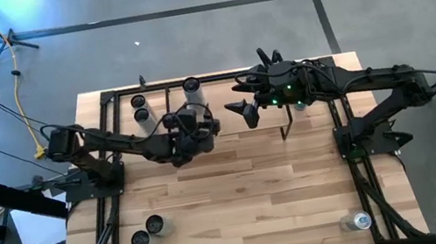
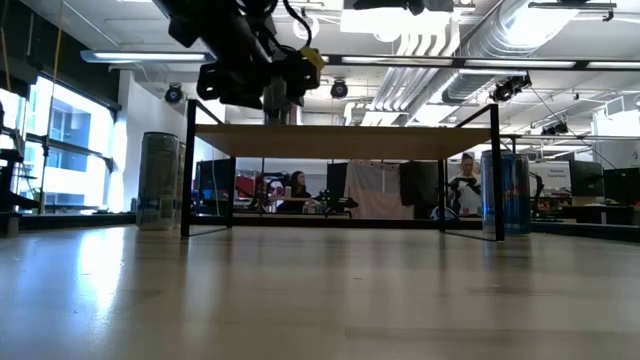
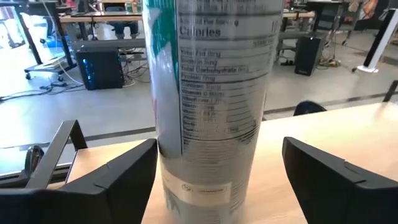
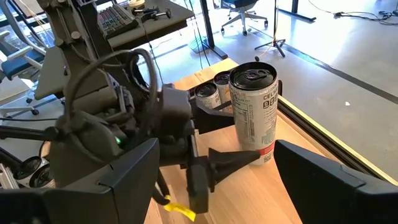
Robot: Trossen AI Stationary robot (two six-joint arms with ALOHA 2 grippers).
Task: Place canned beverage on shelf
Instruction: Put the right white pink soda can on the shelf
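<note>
Both fingers of the left gripper (image 3: 214, 180) stand apart with the can (image 3: 211, 106) between them, a clear gap on the right side only, so the jaws are open and nothing is gripped. That can stands upright on the shelf (image 1: 224, 103), its long axis vertical, top facing up, label text toward the wrist. Off to one side of the jaws the right gripper (image 1: 244, 110) waits with its jaws open too and empty, pointing at the same can from near by. Two more cans (image 1: 140, 108) stand just past the left jaws on the far side. From where I stand, the risk is in backing out: the can is tall and narrow, so if a finger drags along its side, it could tip or get nudged toward the shelf edge. A sideways drift while pulling back would do it. The right gripper sits close enough that a careless swing of either arm could also clip the can.
</note>
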